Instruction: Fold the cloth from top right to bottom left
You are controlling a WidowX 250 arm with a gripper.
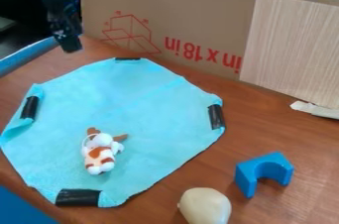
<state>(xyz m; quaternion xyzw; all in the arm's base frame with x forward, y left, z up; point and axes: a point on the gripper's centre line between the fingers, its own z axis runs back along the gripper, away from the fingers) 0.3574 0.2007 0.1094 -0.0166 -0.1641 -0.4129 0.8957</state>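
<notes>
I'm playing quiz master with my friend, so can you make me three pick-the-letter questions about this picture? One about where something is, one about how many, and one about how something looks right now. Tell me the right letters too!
1. Where is the little plush toy?
A) On top of the blue block
B) Behind the cardboard
C) On the cloth

2. How many black patches can you count on the cloth?
A) Four
B) Two
C) Seven

3. How is the cloth lying?
A) Rolled up like a tube
B) Spread out wide
C) Folded in half

Right letters:
1. C, because the toy lies on the cloth's lower left part.
2. A, because there is one patch each at the top, left, right and bottom.
3. B, because it covers a big part of the table, with neither half folded over the other.
</notes>
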